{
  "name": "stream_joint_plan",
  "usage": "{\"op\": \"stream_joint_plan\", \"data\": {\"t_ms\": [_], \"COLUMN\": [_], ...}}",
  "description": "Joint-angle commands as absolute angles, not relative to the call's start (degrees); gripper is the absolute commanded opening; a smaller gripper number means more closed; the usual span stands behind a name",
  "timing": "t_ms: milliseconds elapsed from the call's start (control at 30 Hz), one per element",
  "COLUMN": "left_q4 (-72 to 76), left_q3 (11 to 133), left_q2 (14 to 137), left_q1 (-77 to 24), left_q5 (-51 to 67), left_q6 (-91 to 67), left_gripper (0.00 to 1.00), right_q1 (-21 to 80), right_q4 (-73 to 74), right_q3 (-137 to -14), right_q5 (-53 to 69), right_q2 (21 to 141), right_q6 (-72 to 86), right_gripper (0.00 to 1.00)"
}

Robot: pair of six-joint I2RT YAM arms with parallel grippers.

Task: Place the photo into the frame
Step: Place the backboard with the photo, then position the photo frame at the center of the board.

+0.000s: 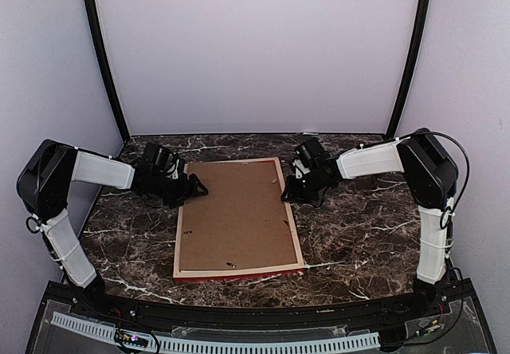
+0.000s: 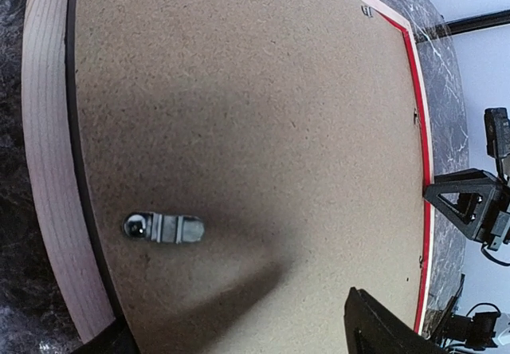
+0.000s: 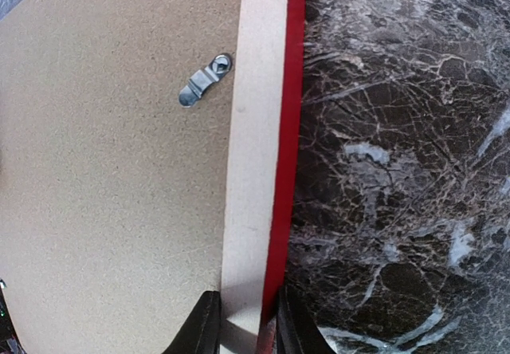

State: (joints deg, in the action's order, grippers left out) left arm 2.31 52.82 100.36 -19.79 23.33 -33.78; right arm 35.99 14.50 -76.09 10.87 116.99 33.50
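frame (image 3: 255,171) lies face down on tabletop (image 1: 358,226), backing (image 1: 235,210) fitted. left end effector (image 2: 239,332) gapes empty. right end effector (image 3: 247,330) pinches its rail; any pull could drag it askew.

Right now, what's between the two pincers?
The frame, back up with brown backing board, between left pincer and right pincer; top view.

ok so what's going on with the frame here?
The frame lies face down on the marble table with the brown backing board set in it. The right gripper pinches the frame's right rail. The left gripper is open over the board's left side, near a metal turn clip, holding nothing. The photo is not in sight, so I can't tell whether it is under the board.
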Motion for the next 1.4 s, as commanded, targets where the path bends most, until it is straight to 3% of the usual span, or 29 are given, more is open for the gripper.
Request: {"op": "stream_joint_plan", "data": {"t_ms": [0,867,1233,1367], "left_q4": [-5.69,-19.06,-21.56,-20.54], "left_q3": [54.15,60.22,59.91,59.16], "left_q2": [97.99,93.21,89.62,89.33], "left_q1": [-19.95,-19.95,-19.74,-19.37], "left_q5": [20.50,10.01,5.79,9.31], "left_q6": [-31.58,-25.33,-20.93,-19.69], "left_gripper": [0.81,0.86,0.99,0.99], "right_q1": [36.21,36.20,36.17,36.65], "right_q4": [15.17,14.15,14.52,13.62], "right_q3": [-75.42,-74.36,-70.16,-66.23], "right_q5": [10.62,10.95,8.37,7.38], "right_q2": [116.37,115.49,112.16,109.20], "right_q6": [33.23,33.05,34.88,36.38], "right_gripper": [0.25,0.31,0.12,0.10]}}
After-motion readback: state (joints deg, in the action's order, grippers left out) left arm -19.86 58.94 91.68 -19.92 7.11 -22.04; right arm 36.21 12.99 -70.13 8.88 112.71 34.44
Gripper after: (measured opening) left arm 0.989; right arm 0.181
